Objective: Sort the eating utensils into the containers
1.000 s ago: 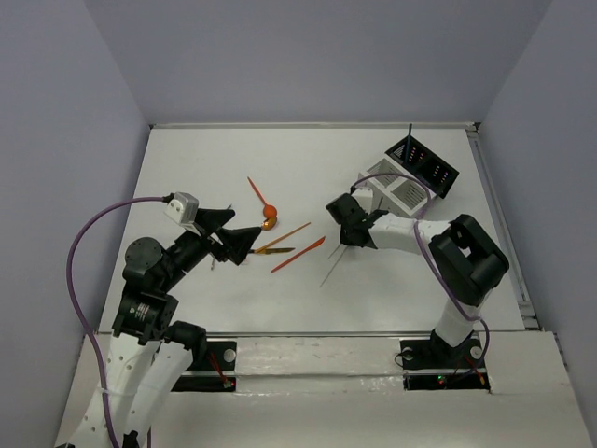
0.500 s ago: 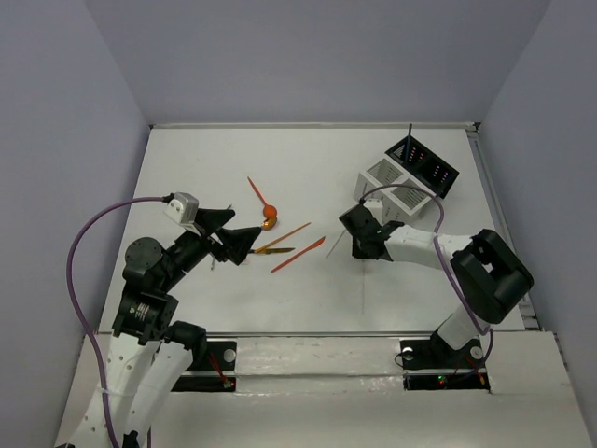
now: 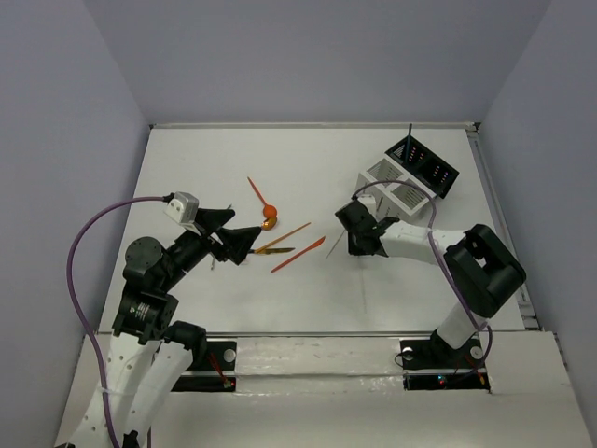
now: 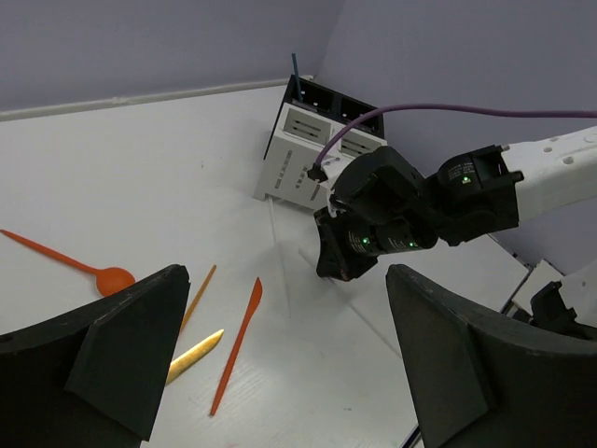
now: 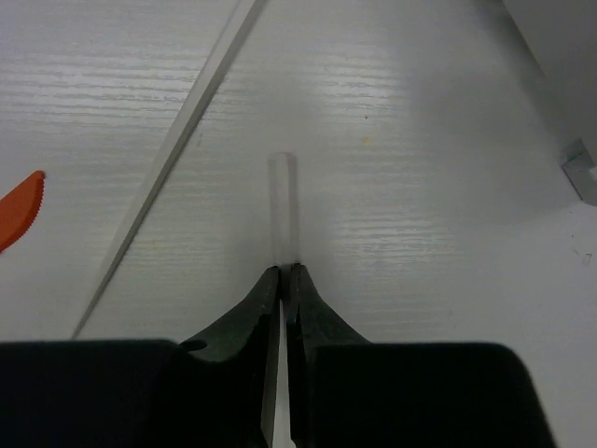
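Fingertip pinch on a clear utensil, and we judge a slip the main risk

The right gripper is clenched close to the far end of the clear utensil, which points to twelve o'clock in the wrist view and lies low over the table. Only the very tips hold it, so we think the slick, narrow piece could swivel or drop on the lift. A second clear piece lies just beside it at ten o'clock and might be nudged. Seen from above, the white caddy and black box sit at one o'clock of the gripper — a sagging utensil could catch a rim. The utensil looks thin, straight, glassy and hard to see. The left gripper is spread wide and empty.
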`<control>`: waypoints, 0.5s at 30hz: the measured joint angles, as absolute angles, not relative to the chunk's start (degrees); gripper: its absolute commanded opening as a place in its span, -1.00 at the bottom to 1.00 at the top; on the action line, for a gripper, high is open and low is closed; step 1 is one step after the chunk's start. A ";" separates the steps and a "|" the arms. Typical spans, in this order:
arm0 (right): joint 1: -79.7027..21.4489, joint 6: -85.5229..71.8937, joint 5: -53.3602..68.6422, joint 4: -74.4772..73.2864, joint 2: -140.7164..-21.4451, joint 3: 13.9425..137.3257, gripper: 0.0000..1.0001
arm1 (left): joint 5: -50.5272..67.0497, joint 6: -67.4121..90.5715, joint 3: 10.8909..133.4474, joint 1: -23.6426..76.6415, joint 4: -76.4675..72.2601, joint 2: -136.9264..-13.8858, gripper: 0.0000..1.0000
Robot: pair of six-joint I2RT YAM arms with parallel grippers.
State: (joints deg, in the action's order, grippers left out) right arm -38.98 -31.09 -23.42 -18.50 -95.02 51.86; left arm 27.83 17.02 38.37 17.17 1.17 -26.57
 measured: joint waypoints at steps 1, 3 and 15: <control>-38.98 -30.96 -23.40 -18.48 -95.29 52.21 -0.86 | 27.83 17.02 38.37 17.17 1.17 -26.57 0.98; -38.98 -30.76 -23.40 -18.72 -95.15 52.25 -0.86 | 27.86 17.02 38.37 17.10 1.17 -26.61 0.98; -38.22 -24.12 -26.06 -17.54 -70.50 53.76 -0.86 | 28.51 17.02 38.37 16.03 1.15 -28.14 0.98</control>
